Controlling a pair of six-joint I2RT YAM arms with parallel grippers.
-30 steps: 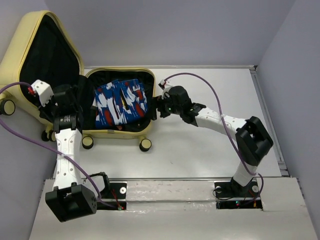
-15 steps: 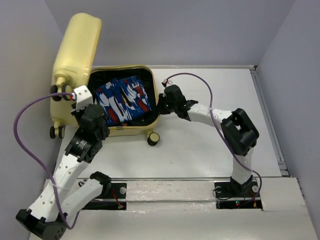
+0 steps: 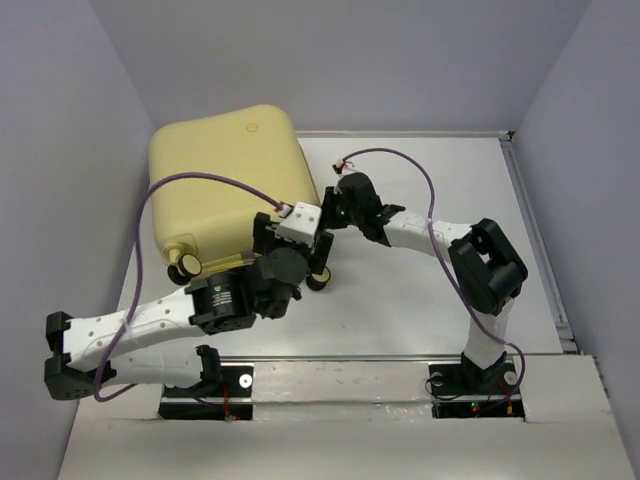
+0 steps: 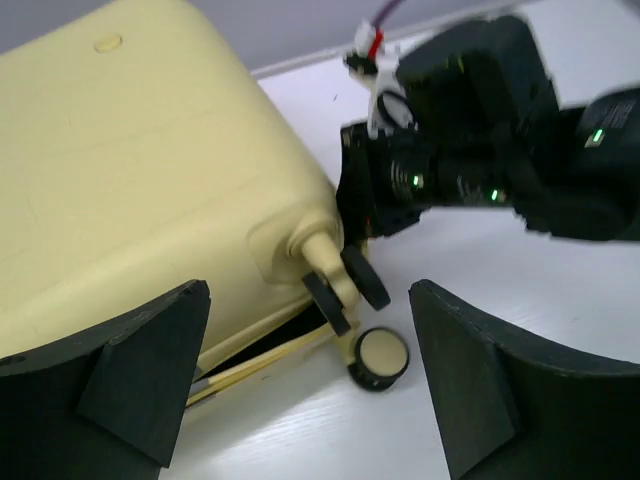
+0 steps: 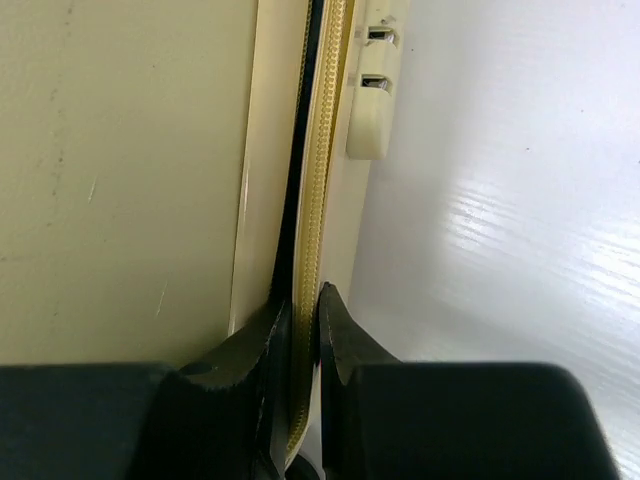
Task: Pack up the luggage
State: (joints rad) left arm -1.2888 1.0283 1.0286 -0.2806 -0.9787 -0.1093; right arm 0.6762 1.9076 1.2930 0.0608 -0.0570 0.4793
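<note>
Free room: you have open table (image 3: 400, 320) near and right of the right arm (image 3: 430, 235), out to the right wall (image 3: 590, 150). Obstacles: the luggage (image 3: 225, 165) fills the far left corner, close to the left wall (image 3: 70, 150), with its lid down to a narrow slit. The right gripper (image 5: 300, 310) blocks the luggage's right edge, its fingers pinched on the zipper seam (image 5: 318, 150). The left gripper (image 4: 315, 380), jaws wide, crowds the near right corner by the wheels (image 4: 380, 355). Its cable (image 3: 200, 182) arcs over the lid.
</note>
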